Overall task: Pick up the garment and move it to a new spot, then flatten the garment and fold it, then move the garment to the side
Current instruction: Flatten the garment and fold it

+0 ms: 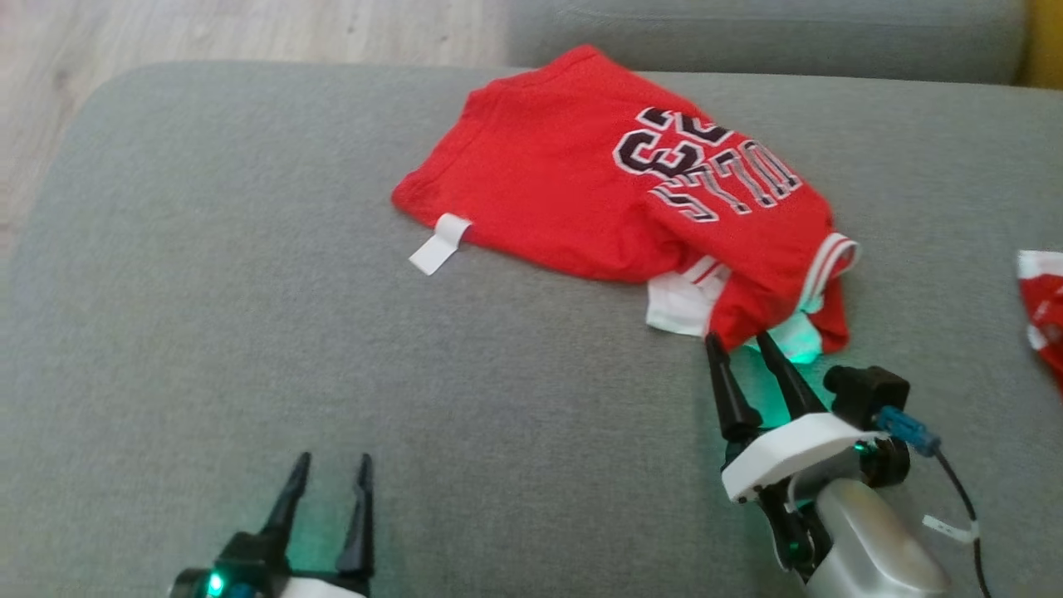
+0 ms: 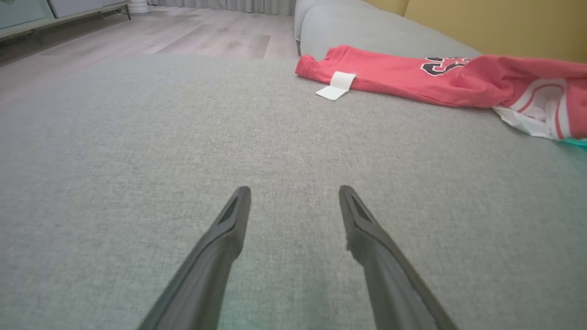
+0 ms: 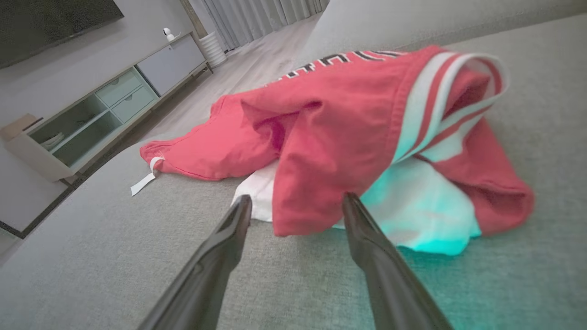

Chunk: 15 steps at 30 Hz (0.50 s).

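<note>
Ok, status. Red jersey (image 1: 581, 183) (image 2: 390, 80) (image 3: 330, 151) lies crumpled on the grey couch seat (image 1: 208, 291), not flat, its number print (image 1: 673, 149) facing up.

My right gripper (image 1: 737, 336) (image 3: 297, 197) sits at the jersey's near corner, fingers spread wide, nothing clamped. In the right wrist view the corner of a red flap hangs just past the two fingertips and between them. Whether either finger touches the cloth I cannot tell. A white layer (image 1: 677, 307) (image 3: 412, 206) pokes out from under that flap, lit green on one side by my gripper light. The striped red-and-white trim (image 1: 830, 262) (image 3: 440, 101) stands up just beyond the flap.

My left gripper (image 1: 335, 457) (image 2: 294, 189) is well apart from the jersey, on its near left side, fingers wide and empty, over bare couch fabric.

A white tag (image 1: 440, 243) (image 2: 337, 85) (image 3: 143, 182) sticks out of the jersey's left hem and lies flat on the seat.

Another red-and-white cloth (image 1: 1045, 307) lies to the right of the jersey, apart from it, cut off by the head view's edge.

Wood floor (image 1: 166, 33) shows beyond the jersey's far left.
</note>
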Motion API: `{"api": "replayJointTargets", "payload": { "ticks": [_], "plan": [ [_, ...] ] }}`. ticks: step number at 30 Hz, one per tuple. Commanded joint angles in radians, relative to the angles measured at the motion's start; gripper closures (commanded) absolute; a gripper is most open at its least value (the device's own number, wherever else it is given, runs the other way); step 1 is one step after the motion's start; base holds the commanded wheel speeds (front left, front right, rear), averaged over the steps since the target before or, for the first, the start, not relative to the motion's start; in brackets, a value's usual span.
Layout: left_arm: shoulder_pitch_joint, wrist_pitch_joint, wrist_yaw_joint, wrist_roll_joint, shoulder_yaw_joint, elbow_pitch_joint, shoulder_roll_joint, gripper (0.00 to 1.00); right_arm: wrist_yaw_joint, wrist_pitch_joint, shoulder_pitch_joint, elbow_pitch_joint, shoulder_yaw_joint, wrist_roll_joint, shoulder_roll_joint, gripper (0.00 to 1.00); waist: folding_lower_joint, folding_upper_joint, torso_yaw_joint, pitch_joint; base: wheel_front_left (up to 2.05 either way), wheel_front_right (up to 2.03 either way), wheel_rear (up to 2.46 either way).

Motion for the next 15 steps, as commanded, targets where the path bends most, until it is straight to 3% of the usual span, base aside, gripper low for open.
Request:
{"api": "replayJointTargets", "payload": {
  "ticks": [1,7,8,10,11,15],
  "plan": [
    [-0.036,-0.010,-0.005,0.013,0.018,-0.015,-0.001,0.00,-0.001,-0.006,-0.034,-0.008,0.016,0.021,0.002,0.00,-0.0001,-0.0001,0.023,0.017,0.00,0.00,0.00],
    [-0.042,-0.010,-0.017,0.011,0.025,-0.003,-0.002,0.00,-0.001,-0.006,-0.054,0.017,0.009,0.057,0.002,0.00,-0.0001,-0.0001,0.047,0.026,0.00,0.00,0.00],
    [-0.042,-0.010,-0.018,0.016,0.023,0.000,-0.003,0.00,-0.001,-0.006,-0.055,0.017,0.012,0.061,0.002,0.22,-0.0001,-0.0001,0.049,0.026,0.00,0.00,0.00],
    [-0.046,-0.010,-0.021,0.025,0.015,0.002,-0.003,0.00,-0.001,-0.006,-0.059,0.012,0.009,0.082,0.002,0.89,-0.0001,-0.0001,0.051,0.024,0.00,0.00,0.00],
    [-0.049,-0.010,-0.021,0.025,0.013,0.001,-0.003,0.00,-0.001,-0.006,-0.061,0.010,0.003,0.084,0.002,1.00,-0.0001,-0.0001,0.053,0.021,0.00,0.00,0.00],
    [-0.053,-0.010,-0.024,0.015,0.010,0.000,-0.003,0.00,-0.001,-0.006,-0.068,-0.009,-0.027,0.077,0.002,1.00,-0.0001,-0.0001,0.052,0.007,0.00,0.00,0.00]
  ]
}}
